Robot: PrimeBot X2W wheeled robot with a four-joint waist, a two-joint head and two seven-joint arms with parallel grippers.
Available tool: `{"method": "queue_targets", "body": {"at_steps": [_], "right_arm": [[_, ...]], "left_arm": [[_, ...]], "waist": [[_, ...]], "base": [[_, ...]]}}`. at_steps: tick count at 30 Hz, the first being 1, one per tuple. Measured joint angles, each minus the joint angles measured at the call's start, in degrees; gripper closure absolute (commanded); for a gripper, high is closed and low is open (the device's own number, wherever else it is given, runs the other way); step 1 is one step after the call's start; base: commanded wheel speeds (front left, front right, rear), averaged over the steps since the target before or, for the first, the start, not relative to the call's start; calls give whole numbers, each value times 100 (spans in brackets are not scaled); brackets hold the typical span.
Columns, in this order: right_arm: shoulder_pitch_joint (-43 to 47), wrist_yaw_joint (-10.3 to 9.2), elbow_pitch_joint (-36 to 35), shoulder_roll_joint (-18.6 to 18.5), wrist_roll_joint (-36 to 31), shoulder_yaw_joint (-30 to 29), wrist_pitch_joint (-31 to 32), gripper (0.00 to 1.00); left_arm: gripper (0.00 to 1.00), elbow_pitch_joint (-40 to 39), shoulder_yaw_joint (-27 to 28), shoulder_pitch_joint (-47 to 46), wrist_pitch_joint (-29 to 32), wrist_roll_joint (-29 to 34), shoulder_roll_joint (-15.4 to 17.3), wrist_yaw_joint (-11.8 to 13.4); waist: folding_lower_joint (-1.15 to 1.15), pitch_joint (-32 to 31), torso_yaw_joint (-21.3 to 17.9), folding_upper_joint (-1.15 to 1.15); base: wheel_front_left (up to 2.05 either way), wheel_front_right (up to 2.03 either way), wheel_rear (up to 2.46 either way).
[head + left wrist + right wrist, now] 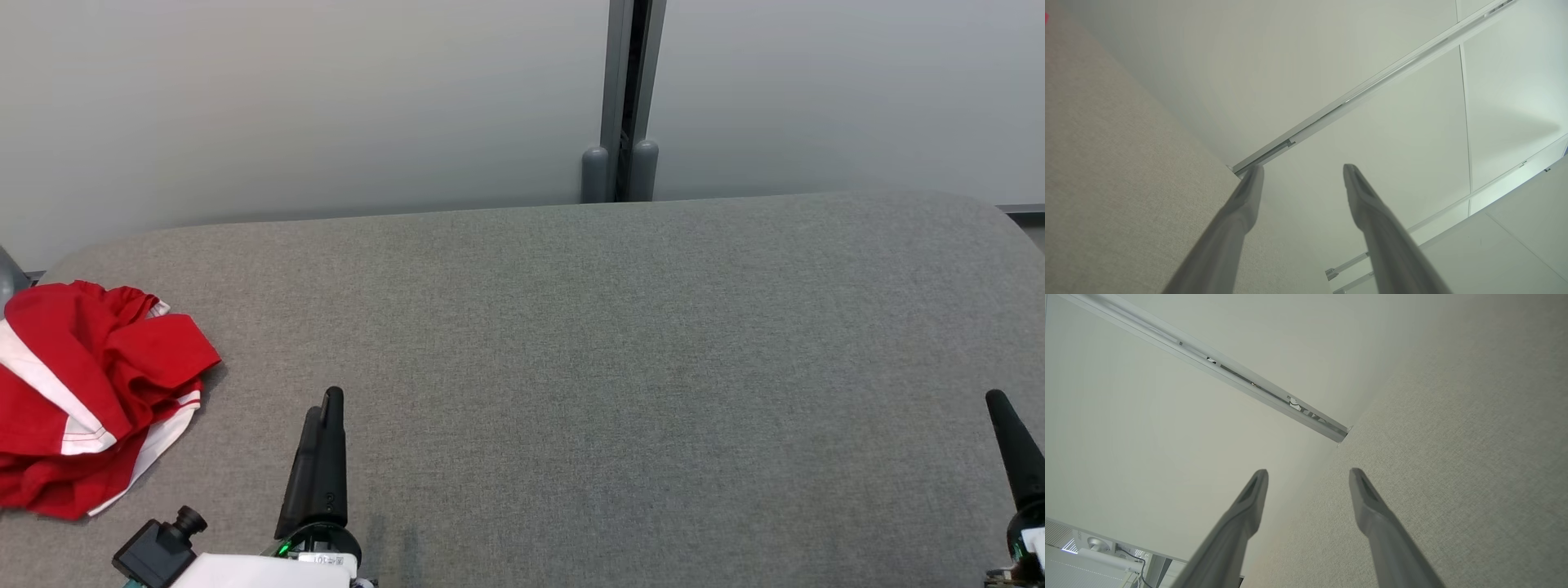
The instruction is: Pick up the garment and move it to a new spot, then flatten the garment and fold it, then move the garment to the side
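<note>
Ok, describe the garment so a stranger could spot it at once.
A grey table stands before a pale wall. Near its left edge, left of the left gripper, lies the garment. It alone is bright red, crumpled, with white stripes.

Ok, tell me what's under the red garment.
The red garment lies crumpled on the grey table, whose fabric top shows along its right and near edges. Anything beneath the bunched folds is covered and cannot be seen.

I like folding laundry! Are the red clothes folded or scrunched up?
Scrunched up. The red clothes lie in a rumpled heap on the gray table, white stripes twisted.
</note>
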Motion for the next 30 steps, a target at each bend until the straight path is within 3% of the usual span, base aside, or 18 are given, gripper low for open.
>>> {"method": "queue_targets", "body": {"at_steps": [13,30], "right_arm": [[-190,0,-118,-230,-1769,613,-512,0],[-387,0,23,-348,-3424,1292,-1085,0]], "left_arm": [[0,111,49,-270,-19,1546,3,102],[0,563,24,-515,160,3110,164,505]], "waist": [[0,-17,-9,0],[0,-61,-30,0]], "base": [[0,0,0],[0,0,0]]}}
